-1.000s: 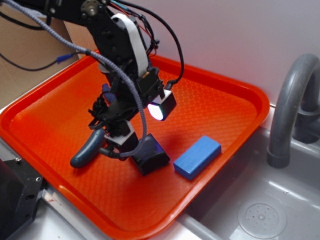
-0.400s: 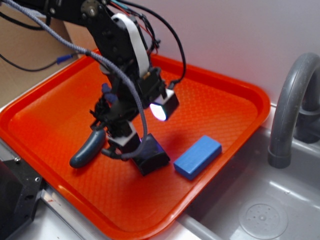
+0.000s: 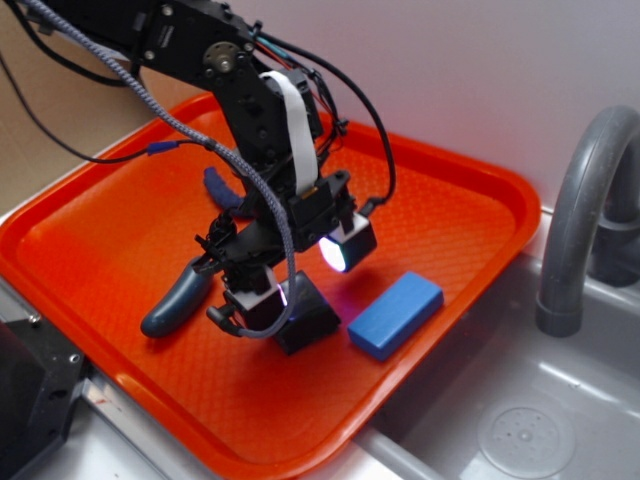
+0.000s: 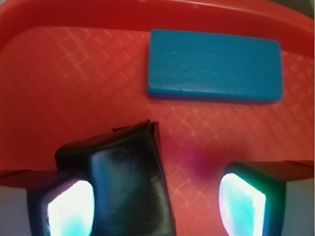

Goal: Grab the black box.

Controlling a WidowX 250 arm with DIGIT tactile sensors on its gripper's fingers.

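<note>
The black box (image 3: pixel 308 320) is a glossy dark block lying on the orange tray (image 3: pixel 100 235), near its front right part. My gripper (image 3: pixel 297 278) is down over it and open, its lit pads straddling the block. In the wrist view the black box (image 4: pixel 125 179) stands between the fingers of the gripper (image 4: pixel 156 205). It sits against the left glowing pad (image 4: pixel 71 206), with a wide strip of bare tray between it and the right pad (image 4: pixel 241 204).
A flat blue block (image 3: pixel 395 315) lies just right of the box, also in the wrist view as the blue block (image 4: pixel 215 65) ahead. A dark grey-blue sausage toy (image 3: pixel 175 300) lies to the left. A grey faucet (image 3: pixel 580 220) and sink (image 3: pixel 520 430) stand beyond the tray's right rim.
The arm has come lower and turned a little, bringing the open fingers down to either side of the box. The box, blue block and sausage toy have stayed put.
</note>
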